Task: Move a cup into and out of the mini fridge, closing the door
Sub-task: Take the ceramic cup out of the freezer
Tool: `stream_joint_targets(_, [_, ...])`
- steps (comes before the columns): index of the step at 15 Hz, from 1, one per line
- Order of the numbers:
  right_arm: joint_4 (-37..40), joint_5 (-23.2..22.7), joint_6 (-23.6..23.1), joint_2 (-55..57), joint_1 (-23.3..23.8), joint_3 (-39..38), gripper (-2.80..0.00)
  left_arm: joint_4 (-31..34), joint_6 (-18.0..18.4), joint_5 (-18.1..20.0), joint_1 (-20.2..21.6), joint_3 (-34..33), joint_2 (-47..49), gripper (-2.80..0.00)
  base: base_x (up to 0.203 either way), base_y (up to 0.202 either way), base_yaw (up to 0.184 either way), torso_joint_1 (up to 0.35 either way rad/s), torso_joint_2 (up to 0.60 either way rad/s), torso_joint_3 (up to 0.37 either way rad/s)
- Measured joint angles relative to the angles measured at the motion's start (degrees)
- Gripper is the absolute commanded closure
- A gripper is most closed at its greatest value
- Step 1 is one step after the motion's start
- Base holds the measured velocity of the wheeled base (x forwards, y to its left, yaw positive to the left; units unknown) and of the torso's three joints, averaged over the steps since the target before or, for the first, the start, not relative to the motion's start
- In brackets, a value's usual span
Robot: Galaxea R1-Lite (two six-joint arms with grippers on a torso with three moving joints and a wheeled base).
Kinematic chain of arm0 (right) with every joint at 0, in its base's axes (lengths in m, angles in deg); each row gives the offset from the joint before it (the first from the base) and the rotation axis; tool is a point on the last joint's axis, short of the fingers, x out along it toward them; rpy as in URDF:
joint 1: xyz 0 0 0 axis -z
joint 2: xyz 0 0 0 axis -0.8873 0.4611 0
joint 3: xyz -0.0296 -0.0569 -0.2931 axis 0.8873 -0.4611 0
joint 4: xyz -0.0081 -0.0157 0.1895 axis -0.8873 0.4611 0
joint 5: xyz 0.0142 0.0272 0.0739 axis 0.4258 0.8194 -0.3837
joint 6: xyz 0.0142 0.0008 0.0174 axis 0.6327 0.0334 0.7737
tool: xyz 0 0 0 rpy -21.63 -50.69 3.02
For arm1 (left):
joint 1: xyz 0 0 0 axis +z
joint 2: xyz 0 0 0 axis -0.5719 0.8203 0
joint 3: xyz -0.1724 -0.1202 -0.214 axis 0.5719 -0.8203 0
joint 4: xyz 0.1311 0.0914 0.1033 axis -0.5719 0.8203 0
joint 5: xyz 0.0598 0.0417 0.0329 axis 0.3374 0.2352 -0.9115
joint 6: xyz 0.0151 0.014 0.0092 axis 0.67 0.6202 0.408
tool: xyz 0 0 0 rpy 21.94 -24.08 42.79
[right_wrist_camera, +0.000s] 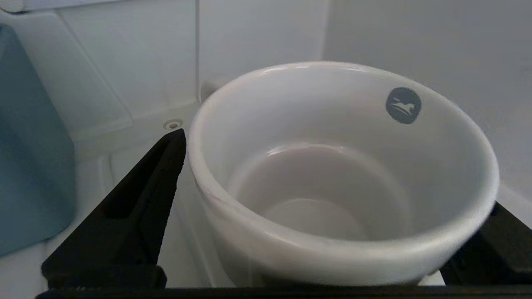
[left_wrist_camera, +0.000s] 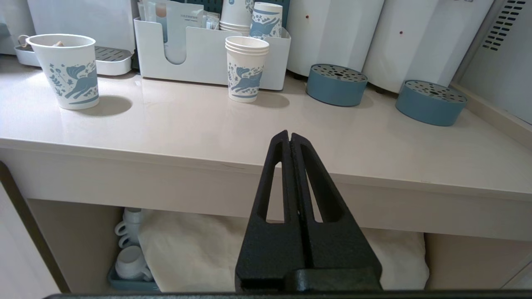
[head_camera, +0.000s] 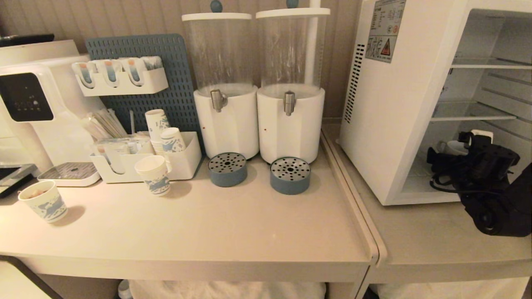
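Right gripper (right_wrist_camera: pixel 332 232) straddled the cup (right_wrist_camera: pixel 341 174) inside the mini fridge (head_camera: pixel 395 124), fingers spread, apparently not yet gripping; closing came next

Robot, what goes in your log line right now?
right hand: open around mug | place: inside mini fridge | left hand: shut, parked

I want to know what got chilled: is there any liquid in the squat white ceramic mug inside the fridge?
No. The right wrist view looks straight into the squat white ceramic mug, and its bare, dry white bottom shows.
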Motion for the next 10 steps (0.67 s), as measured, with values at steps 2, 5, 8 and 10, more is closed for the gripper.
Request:
stream_joint_targets(2, [0.72,-0.01,0.02,0.08,0.0,0.64,-2.8,0.0,0.0,-0.02,0.0,0.0,0.0,0.0,0.0,0.0,0.0,0.0,0.0,0.0])
stream_joint_targets(5, [1.06,0.0,-0.08,0.2,0.0,1.19,0.0,0.0,0.01,-0.02,0.0,0.0,0.0,0.0,0.0,0.0,0.0,0.0,0.0,0.0])
stream_joint_targets(8, [1.12,0.0,-0.5,0.33,0.0,1.51,0.0,0.0,0.0,0.0,0.0,0.0,0.0,0.0,0.0,0.0,0.0,0.0,0.0,0.0])
stream_joint_targets(10, [0.96,-0.01,-0.5,0.39,-0.02,1.34,0.0,0.0,0.01,0.0,0.0,0.0,0.0,0.0,0.0,0.0,0.0,0.0,0.0,0.0])
